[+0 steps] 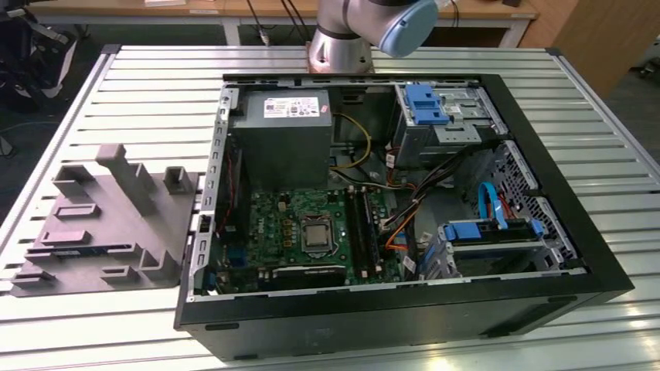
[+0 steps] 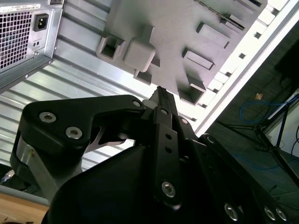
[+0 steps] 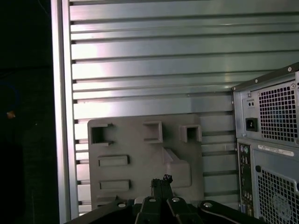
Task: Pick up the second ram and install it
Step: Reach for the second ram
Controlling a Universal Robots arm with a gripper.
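1. While the gripper hangs over the grey fixture tray, its two fingers look pressed together in both wrist views, with nothing visible between them.
2. In the exterior view the second ram looks to be the thin bluish strip lying in a groove of the tray, near the edge closest to the camera. It is outside the computer case, toward the exterior view's left, and well apart from the case. The ID is a judgement, since the strip is small.
3. Tray and case both sit on the slatted table. The motherboard is exposed, and the long black memory slots are beside the processor socket.
4. Step in hand, judged: the approach to the pick. No contact yet; the gripper is high above the tray.
5. To do it well:
   - The fingers need to be spread before descent.
   - The pads should line up across the stick's thin faces.
   - The grip should land near mid-length so the board doesn't tilt.
6. Descent should be straight down, clear of the tray's raised posts.
7. Risks:
   - A crooked grip could jam the stick in its groove.
   - An off-centre hold would leave it skewed for seating.
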